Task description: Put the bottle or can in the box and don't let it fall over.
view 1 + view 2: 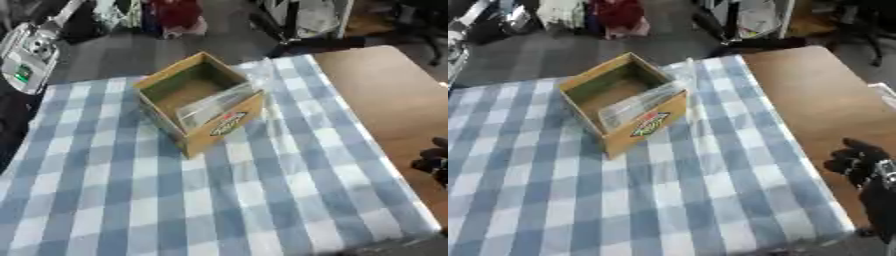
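- Over at the lower right, my right hand (pixel 856 161) shows above the bare brown wood, black fingers curled inward with nothing in them.
- My left hand shows in neither eye view.
- Just left of the right hand, the blue-and-white checked cloth (pixel 710 190) ends, covering most of the surface (pixel 815 95); the wood stays bare along the right side.
- Farther up and left, well apart from the hand, the cardboard box (pixel 229 121) sits on the cloth, turned corner-on to me, open at the top, with a red and green label on its near right face.
- Inside the box and against its right wall I see something clear and shiny (pixel 213 106), leaning at a slant; I cannot tell whether it is a bottle or plastic film.
- More clear material (pixel 260 70) rises just beyond the box's far right corner.
- No can that I can make out stands on the cloth.
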Robot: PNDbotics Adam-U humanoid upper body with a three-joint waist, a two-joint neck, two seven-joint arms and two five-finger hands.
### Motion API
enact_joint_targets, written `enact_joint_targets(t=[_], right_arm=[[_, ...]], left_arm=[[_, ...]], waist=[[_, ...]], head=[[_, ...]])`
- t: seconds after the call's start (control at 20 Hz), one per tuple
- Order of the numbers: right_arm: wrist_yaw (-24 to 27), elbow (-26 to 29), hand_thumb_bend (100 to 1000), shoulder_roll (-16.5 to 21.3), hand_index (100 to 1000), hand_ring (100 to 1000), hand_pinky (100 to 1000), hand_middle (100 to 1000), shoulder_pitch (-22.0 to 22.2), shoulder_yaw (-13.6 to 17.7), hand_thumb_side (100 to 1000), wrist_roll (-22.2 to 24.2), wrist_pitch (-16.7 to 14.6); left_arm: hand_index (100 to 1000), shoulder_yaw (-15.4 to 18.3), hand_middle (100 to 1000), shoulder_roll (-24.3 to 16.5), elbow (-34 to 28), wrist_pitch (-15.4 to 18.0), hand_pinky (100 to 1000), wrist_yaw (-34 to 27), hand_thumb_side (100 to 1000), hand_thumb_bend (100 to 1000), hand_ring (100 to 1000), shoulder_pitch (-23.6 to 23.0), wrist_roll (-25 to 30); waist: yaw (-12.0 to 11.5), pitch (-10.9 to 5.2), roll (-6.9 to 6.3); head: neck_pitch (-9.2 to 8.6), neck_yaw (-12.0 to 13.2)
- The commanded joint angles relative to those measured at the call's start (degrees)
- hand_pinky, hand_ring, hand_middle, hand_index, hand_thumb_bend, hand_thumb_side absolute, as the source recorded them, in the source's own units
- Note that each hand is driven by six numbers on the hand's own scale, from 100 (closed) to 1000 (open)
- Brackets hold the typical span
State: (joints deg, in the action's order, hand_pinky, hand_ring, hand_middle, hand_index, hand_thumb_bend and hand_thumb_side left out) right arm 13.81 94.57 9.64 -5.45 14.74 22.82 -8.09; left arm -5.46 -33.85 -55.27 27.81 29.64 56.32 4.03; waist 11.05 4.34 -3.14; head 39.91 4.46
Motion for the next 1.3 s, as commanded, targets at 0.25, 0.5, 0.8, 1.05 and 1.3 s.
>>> enact_joint_targets(t=[0.25, 0.5, 0.8, 1.05, 1.3], right_arm=[[-0.4, 1.2, 100, 0.3, 801, 641, 758, 624, -0.6, 1.5, 803, -1.3, -0.3], [-0.4, 1.2, 100, 0.4, 801, 640, 758, 624, -0.5, 2.3, 809, -2.0, -0.6], [0.0, 1.3, 100, 0.0, 801, 640, 759, 623, -0.6, 1.6, 810, -1.4, -0.4], [0.0, 0.9, 100, 0.1, 800, 640, 758, 623, 0.2, 0.8, 814, -0.6, 0.0], [0.2, 0.8, 100, 0.1, 800, 640, 758, 623, 0.7, -0.2, 816, 0.5, 0.4]], left_arm=[[938, 5.7, 772, -1.1, -9.5, 2.1, 747, -6.6, 862, 100, 838, -7.3, -4.9], [914, 7.5, 720, 5.2, -16.9, -0.3, 711, -11.2, 883, 115, 798, -14.9, -6.5], [919, 12.9, 700, 13.8, -17.0, -5.6, 690, -16.6, 962, 160, 787, -23.6, -2.6], [916, 14.3, 687, 20.8, -18.4, -9.8, 679, -20.9, 985, 163, 776, -30.6, 0.2], [915, 13.0, 685, 24.4, -24.8, -13.5, 678, -25.0, 997, 164, 776, -37.3, 2.5]], waist=[[-2.8, 0.06, 0.81], [-5.1, 0.97, 0.84], [-6.5, 1.15, 1.23], [-7.6, 0.2, 1.09], [-7.3, -0.62, 1.09]], head=[[-0.92, -2.5], [-0.96, -3.2], [0.21, -1.9], [1.7, -0.3], [2.68, 0.6]])
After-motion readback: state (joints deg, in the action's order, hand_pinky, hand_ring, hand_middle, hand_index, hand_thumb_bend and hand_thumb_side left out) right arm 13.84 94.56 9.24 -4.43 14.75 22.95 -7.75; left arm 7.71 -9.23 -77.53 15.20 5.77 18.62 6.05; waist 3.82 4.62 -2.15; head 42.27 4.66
